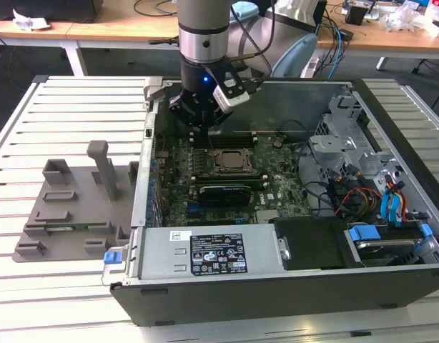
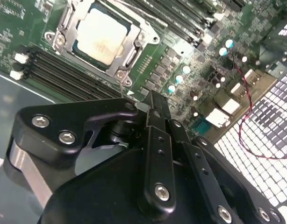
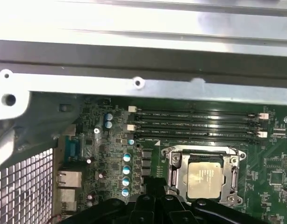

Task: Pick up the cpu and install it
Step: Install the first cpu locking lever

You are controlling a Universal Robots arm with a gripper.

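The cpu [image 1: 230, 160] lies flat in the black motherboard socket inside the open computer case [image 1: 291, 293], its pale metal top showing through the metal frame. Both wrist views show it seated there too, cpu [image 2: 100, 36] and cpu [image 3: 205, 179]. My gripper [image 1: 204, 128] hangs over the motherboard just behind the socket, toward the case's far wall. Its black fingers [image 2: 155, 121] look shut with nothing between them, the tips close to a thin metal lever [image 2: 121, 88] at the socket's corner. In the first wrist view, the gripper [image 3: 155, 192] sits beside the socket.
Memory slots [image 3: 195, 123] run along the socket. A grey fixture plate [image 1: 69, 207] with raised blocks lies on the slatted table on the exterior view's left. A power supply [image 1: 205, 251] lines the case front. Drive bays and cables [image 1: 377, 200] fill its right side.
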